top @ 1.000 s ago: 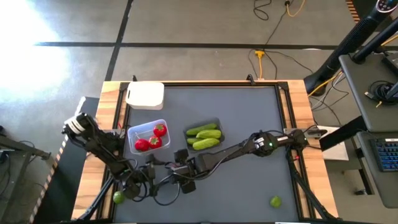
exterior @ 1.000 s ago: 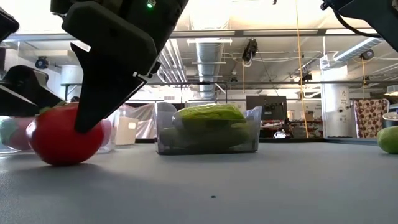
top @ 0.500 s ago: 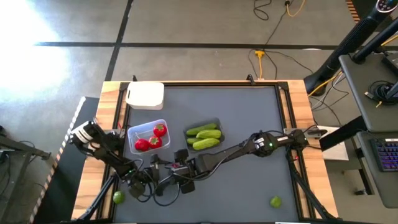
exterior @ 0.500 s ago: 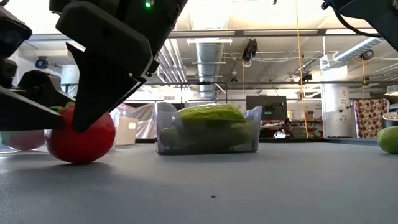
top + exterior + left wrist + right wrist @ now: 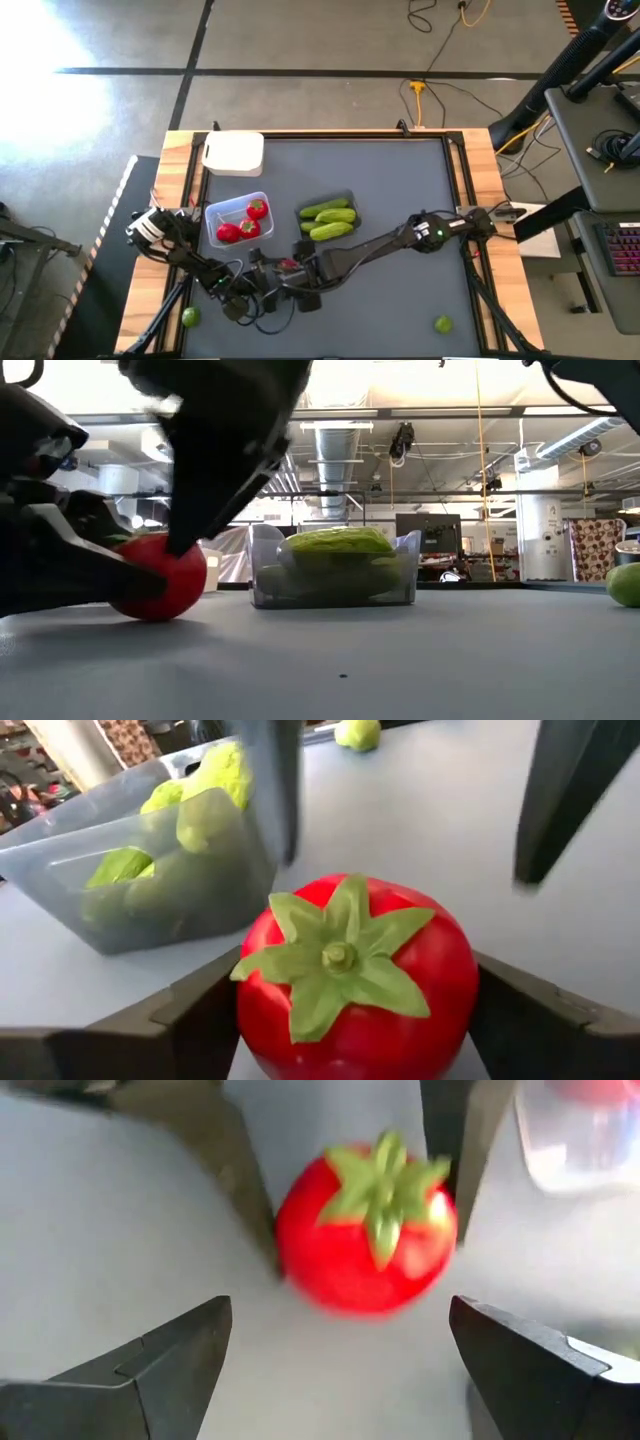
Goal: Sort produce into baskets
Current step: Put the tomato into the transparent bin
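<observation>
A red fruit with a green top (image 5: 357,980) lies on the grey table (image 5: 400,180) near its front, left of the middle. My left gripper (image 5: 357,1005) reaches in low from the table's left and is closing on this fruit. My right gripper (image 5: 340,1320) hangs open above the fruit (image 5: 365,1230), slanting down from the right. The clear basket (image 5: 238,220) holds red fruits. The dark basket (image 5: 328,220) holds cucumbers. The white basket (image 5: 233,153) stands at the far left. My left gripper has the red fruit's two opposite sides (image 5: 250,1010) between its two fingers (image 5: 195,1020). The fingers come in nearly level from the table's left. The fruit rests on the table, its green top (image 5: 335,955) tipped toward my left wrist. Whether my right gripper's finger (image 5: 225,470) touches the fruit's top (image 5: 160,575), I cannot tell.
One lime (image 5: 190,318) lies at the near left corner and another (image 5: 442,324) at the near right. The dark basket (image 5: 335,570) stands just behind the fruit. There is free table at the right and far side.
My left gripper has gone lower and toward the table's right, and its fingers have come to either side of the red fruit. The fruit has shifted a little along the table, toward the dark basket. My right gripper has stayed above it and turned slightly.
</observation>
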Robot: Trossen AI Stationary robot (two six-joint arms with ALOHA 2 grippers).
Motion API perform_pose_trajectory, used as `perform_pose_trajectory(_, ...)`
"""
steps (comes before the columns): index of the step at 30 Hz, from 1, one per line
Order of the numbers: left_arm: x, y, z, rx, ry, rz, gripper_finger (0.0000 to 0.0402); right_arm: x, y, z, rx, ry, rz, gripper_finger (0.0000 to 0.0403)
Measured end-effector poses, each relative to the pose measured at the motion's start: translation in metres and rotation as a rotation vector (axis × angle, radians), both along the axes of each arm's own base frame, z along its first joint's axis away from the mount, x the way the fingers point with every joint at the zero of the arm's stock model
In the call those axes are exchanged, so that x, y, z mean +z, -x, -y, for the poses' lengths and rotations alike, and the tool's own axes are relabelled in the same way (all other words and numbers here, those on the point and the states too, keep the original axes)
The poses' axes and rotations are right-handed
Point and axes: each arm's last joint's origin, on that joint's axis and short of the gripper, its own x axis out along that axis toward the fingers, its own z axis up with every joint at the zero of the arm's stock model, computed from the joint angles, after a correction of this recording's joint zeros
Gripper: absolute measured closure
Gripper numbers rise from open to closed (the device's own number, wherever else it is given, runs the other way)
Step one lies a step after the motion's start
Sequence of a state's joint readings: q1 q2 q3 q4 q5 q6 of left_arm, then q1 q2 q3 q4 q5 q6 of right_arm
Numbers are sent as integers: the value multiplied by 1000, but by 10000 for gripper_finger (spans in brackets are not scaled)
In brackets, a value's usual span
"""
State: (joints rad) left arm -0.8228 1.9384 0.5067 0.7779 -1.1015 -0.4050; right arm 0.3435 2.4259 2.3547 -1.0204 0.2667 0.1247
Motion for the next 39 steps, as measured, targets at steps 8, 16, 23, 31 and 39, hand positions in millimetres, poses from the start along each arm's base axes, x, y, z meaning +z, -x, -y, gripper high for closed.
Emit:
perform_pose_trajectory(8, 59, 11, 4, -61, -4, 76, 122, 36, 44, -20, -168, 80, -84, 37)
perform_pose_trajectory(16, 151, 56, -51, 45, 58, 42, 122, 31, 60, -54, -187, 167, -26, 37)
perform_pose_trajectory(23, 166, 90, -101, 197, 274, -303, 122, 18, 63, -64, -180, 214, -25, 37)
perform_pose_trajectory(31, 153, 86, -126, 556, 331, -473, 122, 17, 56, -54, -177, 272, -5, 37)
perform_pose_trajectory(39, 130, 66, -141, 681, 330, -579, 122, 17, 54, -50, -173, 282, -12, 37)
